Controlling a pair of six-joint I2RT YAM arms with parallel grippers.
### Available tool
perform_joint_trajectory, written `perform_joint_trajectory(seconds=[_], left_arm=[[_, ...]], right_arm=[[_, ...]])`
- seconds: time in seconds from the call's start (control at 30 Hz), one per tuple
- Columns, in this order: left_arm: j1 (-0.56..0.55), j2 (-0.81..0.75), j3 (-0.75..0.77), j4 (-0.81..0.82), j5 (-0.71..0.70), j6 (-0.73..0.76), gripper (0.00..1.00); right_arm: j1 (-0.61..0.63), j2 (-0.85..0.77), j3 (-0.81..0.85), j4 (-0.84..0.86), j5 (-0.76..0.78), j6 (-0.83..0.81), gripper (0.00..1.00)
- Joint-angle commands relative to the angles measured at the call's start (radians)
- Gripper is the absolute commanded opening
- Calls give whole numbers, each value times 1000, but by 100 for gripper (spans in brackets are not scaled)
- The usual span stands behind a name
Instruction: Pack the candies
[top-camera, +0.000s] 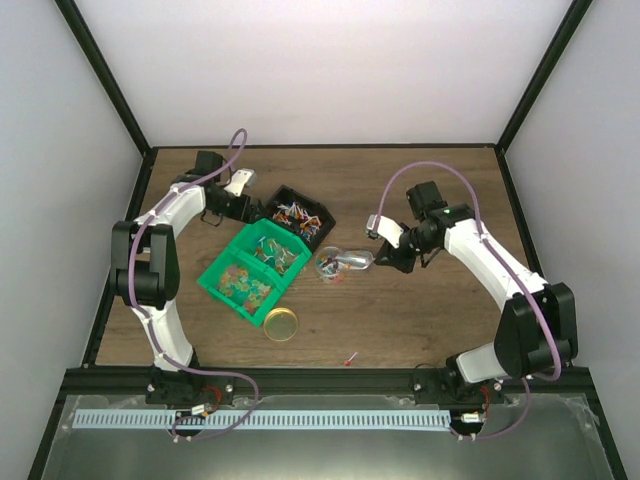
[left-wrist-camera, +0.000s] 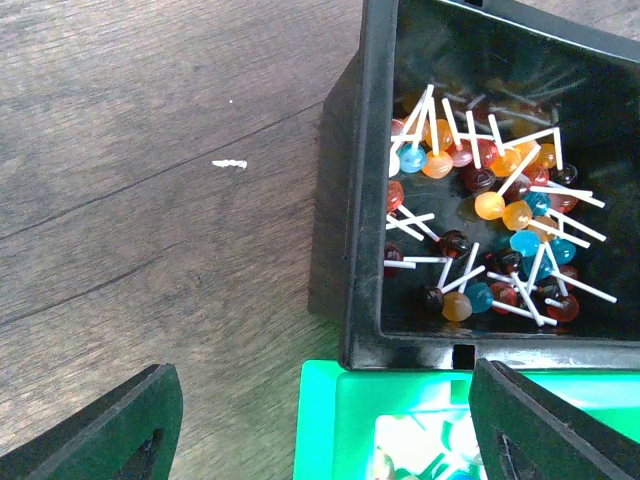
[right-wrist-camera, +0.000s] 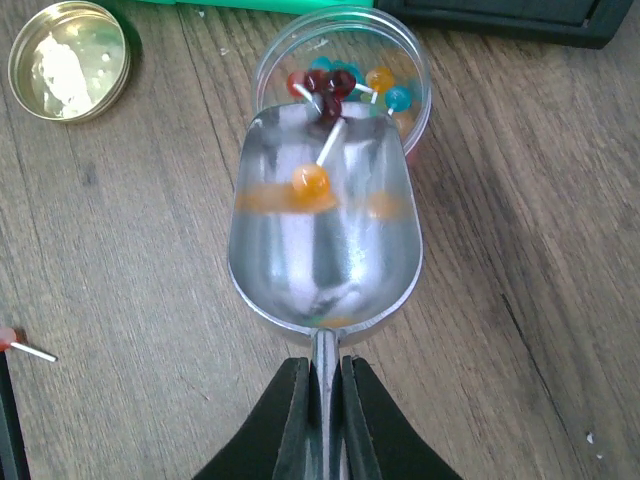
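The candies are tiny coloured sweets on white sticks. Many lie in the black bin (left-wrist-camera: 360, 200) (top-camera: 318, 213), seen as a heap in the left wrist view (left-wrist-camera: 490, 205). My right gripper (right-wrist-camera: 327, 405) (top-camera: 388, 256) is shut on the handle of the silver scoop (right-wrist-camera: 325, 250). The scoop's mouth rests at a small clear jar (right-wrist-camera: 410, 70) (top-camera: 330, 265) that holds a few candies. One orange candy (right-wrist-camera: 311, 181) lies in the scoop. My left gripper (left-wrist-camera: 325, 440) (top-camera: 232, 207) is open and empty, above the black bin's near-left corner and the green bin's edge.
A green two-part bin (top-camera: 212, 283) (left-wrist-camera: 330, 420) with more sweets touches the black bin. A round gold lid (top-camera: 281, 323) (right-wrist-camera: 68, 60) lies open side up near the jar. One stray candy (top-camera: 350, 357) (right-wrist-camera: 12, 343) lies on the wood near the front edge.
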Motion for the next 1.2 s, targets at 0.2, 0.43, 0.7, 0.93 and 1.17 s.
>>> perform_joint_trajectory(seconds=[0.2, 0.43, 0.7, 0.93, 1.17], left_arm=[[3, 5, -10, 17, 16, -5, 81], [5, 7, 0, 6, 6, 9, 81], [8, -3, 19, -8, 3, 12, 81], [12, -21, 36, -23, 6, 12, 82], [15, -68, 50, -27, -34, 25, 92]], right_arm=[[16, 26, 96, -67, 24, -30, 1], [17, 17, 102, -67, 30, -44, 1], [17, -50, 66, 19, 54, -54, 1], [17, -187, -54, 299, 14, 31, 1], [-33, -120, -116, 503, 65, 298, 1]])
